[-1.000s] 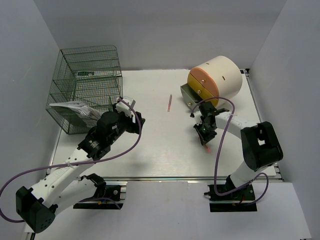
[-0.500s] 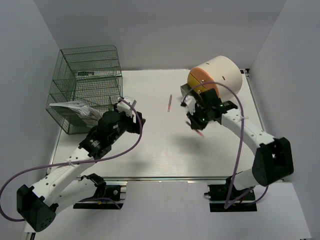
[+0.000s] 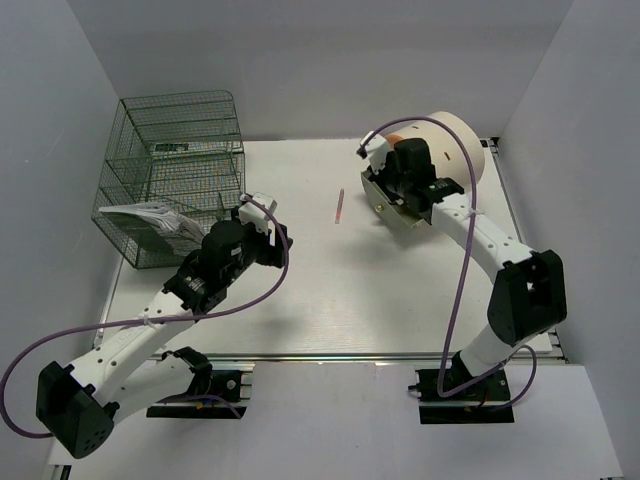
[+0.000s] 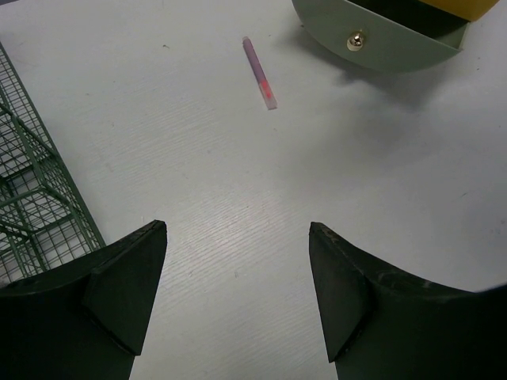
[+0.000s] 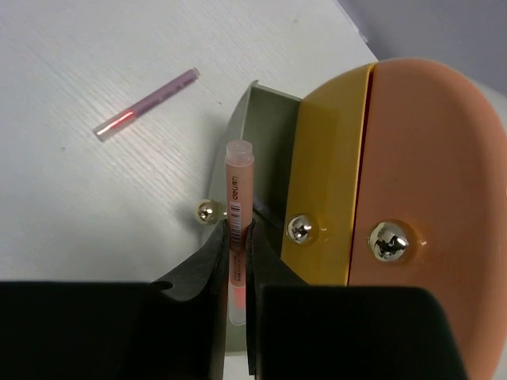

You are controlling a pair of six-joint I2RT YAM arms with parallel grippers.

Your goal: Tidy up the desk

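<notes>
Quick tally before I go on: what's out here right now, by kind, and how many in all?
Pens: 3, the loose pen, the held pen in the right gripper and one in the green drawer
Wire rack: 1
Drawer cylinder: 1
Paper bundle: 1, inside the rack
Total: 6

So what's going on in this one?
The right fingers are shut on a pink pen, holding it at the open green drawer of the cylinder organiser. A second pen lies loose on the desk. The left fingers are open and empty, hovering over the desk beside the wire rack.
</notes>
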